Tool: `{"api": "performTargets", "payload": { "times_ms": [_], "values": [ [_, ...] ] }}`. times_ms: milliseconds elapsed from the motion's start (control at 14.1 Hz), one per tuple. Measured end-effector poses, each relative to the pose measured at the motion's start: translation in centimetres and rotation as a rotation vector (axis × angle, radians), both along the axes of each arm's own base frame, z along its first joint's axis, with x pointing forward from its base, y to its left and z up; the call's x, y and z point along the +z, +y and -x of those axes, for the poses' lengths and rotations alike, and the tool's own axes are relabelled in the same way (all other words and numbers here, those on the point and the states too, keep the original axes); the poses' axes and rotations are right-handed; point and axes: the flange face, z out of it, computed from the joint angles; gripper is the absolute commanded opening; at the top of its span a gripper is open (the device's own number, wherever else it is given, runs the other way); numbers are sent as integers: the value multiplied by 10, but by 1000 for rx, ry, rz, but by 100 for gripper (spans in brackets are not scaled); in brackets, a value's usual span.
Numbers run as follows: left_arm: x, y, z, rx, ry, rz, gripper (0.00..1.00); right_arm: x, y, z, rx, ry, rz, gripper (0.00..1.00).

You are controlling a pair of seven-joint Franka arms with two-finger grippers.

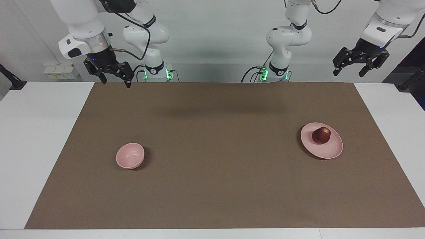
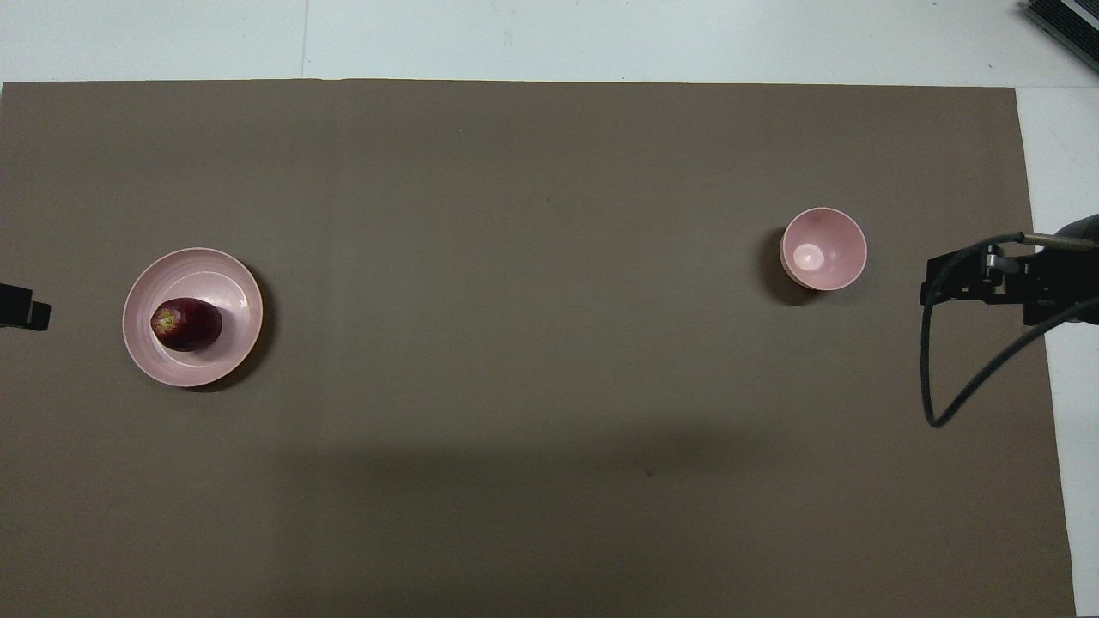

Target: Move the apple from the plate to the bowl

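The dark red apple (image 1: 321,135) lies on the pale pink plate (image 1: 332,152), toward the left arm's end of the table. The small pink bowl (image 1: 130,155) stands empty toward the right arm's end. In the overhead view the apple (image 2: 186,324) sits on the plate (image 2: 232,283), well apart from the bowl (image 2: 822,249). My left gripper (image 1: 348,73) hangs open and empty, raised over the table's edge near the plate's end; only its tip (image 2: 26,307) shows from above. My right gripper (image 1: 115,82) hangs open and empty, raised over the mat's edge near the bowl's end (image 2: 944,279).
A brown mat (image 1: 212,172) covers most of the white table (image 1: 36,139). A black cable (image 2: 932,378) loops from the right gripper. Both arm bases (image 1: 156,71) stand at the table's robot end.
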Motion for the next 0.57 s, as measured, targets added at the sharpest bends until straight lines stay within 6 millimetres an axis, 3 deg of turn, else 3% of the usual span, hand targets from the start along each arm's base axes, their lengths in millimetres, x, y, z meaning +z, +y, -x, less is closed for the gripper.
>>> {"api": "performTargets", "payload": {
  "times_ms": [566],
  "values": [
    [0, 4, 0, 10, -2, 0, 100, 0, 0, 0, 0, 0, 0, 100]
  ]
}}
